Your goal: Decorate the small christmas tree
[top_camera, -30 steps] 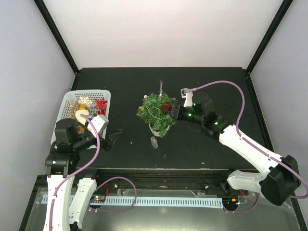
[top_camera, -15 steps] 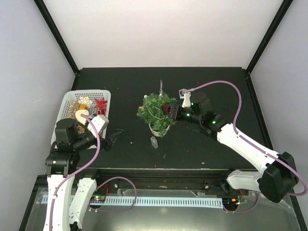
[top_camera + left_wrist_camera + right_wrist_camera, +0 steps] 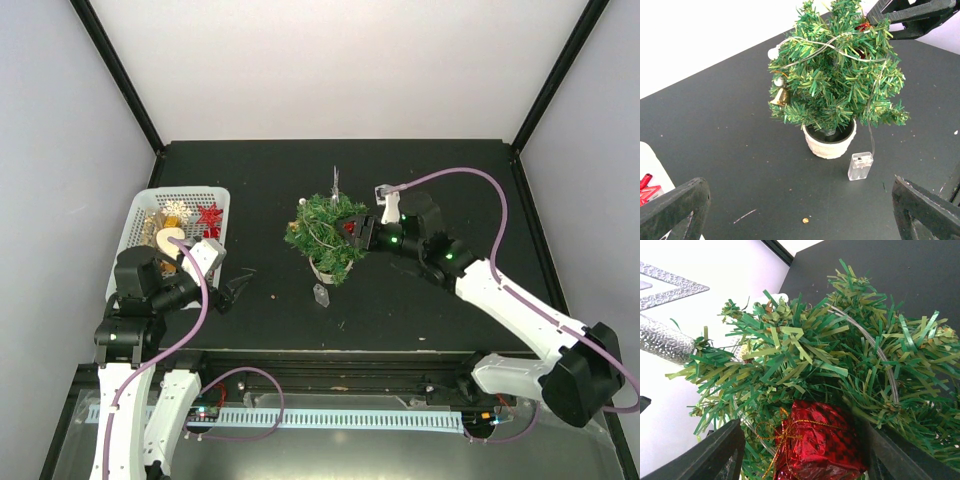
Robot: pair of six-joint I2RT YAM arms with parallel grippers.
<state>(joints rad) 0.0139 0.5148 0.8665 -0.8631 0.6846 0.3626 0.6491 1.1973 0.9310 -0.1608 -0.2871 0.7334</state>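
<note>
1. Hanging an ornament looks to be the step in hand: the right gripper (image 3: 358, 232) is pushed into the upper right side of the small christmas tree (image 3: 325, 232), with a shiny red parcel (image 3: 817, 445) between its fingers.
2. Its jaws stand spread slightly wider than the parcel. One finger is against it, and green shows in the gap at the other, so I judge the parcel is resting among the needles, not pinched.
3. The tree stands upright in its cream pot (image 3: 830, 142) near the middle of the black table (image 3: 450, 170). It already carries a light wire (image 3: 840, 42), a gold bell (image 3: 781, 96) and a silver star (image 3: 665, 290). A clear battery pack (image 3: 860, 166) lies just beside the pot.
4. The left gripper (image 3: 237, 290) hovers low over the table between the white basket (image 3: 145, 205) and the tree, jaws wide apart and empty.
5. The next move calls for a straight, gentle retreat of the right arm, so that neither finger snags the gold loop or the wire and tips the pot. The left arm can then fetch another piece from the basket.
</note>
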